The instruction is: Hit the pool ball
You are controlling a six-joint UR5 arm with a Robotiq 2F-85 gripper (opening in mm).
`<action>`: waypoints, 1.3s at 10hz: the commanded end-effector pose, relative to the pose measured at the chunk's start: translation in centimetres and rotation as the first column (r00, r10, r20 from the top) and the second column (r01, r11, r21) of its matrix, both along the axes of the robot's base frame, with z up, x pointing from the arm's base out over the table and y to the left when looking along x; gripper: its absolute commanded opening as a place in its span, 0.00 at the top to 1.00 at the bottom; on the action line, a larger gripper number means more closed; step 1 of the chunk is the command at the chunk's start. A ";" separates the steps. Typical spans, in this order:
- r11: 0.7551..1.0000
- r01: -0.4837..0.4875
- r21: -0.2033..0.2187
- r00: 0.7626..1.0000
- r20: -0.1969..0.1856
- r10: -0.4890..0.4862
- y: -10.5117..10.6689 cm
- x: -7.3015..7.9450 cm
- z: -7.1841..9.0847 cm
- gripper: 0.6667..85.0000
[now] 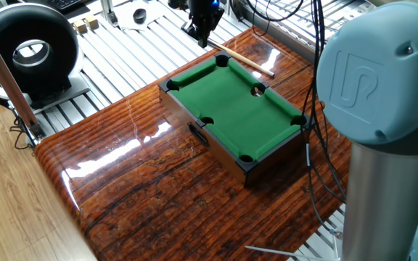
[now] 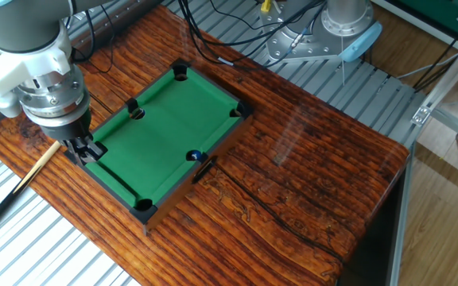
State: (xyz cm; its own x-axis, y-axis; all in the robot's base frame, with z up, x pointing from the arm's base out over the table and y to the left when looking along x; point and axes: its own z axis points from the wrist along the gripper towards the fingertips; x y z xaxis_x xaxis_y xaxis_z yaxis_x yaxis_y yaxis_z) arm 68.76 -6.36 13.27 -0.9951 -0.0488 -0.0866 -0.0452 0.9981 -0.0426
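A glossy, dark-grained wooden counter (image 2: 316,167) sits on a ribbed aluminium frame and carries a small green-felt pool table with a black rim (image 2: 161,127). The tiny dark blue pool ball with a white patch (image 2: 195,156) lies at the middle pocket of one long rail. The black two-finger pincer (image 2: 86,148) hangs at a short end of the table, beside the thin wooden cue with a black butt (image 2: 22,187) lying partly on the counter just outside the other long rail. The pincer is pressed together. From the pincer, the ball lies diagonally across the felt, along the table's long axis and off toward the far long rail, well apart; any stroke must run that way.
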 end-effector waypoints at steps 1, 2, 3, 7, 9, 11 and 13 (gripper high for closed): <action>1.000 0.005 0.017 1.000 0.004 -0.005 0.4 0.1 0.1 1.00; 1.000 0.007 0.019 1.000 0.004 -0.007 0.4 0.1 0.1 1.00; 1.000 0.007 0.020 1.000 0.004 -0.007 0.5 0.1 0.1 1.00; 1.000 0.007 0.022 1.000 0.004 -0.007 0.5 0.2 0.0 1.00; 1.000 0.007 0.027 1.000 0.006 -0.007 0.7 0.2 -0.1 1.00; 1.000 0.008 0.028 1.000 0.007 -0.008 0.8 0.3 0.0 1.00; 1.000 0.008 0.027 1.000 0.006 -0.008 0.7 0.2 -0.1 1.00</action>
State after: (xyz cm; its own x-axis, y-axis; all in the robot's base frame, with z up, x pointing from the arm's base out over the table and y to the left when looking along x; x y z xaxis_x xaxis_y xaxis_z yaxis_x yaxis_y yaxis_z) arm 68.92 -5.85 13.12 -0.9949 -0.0437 -0.0906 -0.0413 0.9987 -0.0283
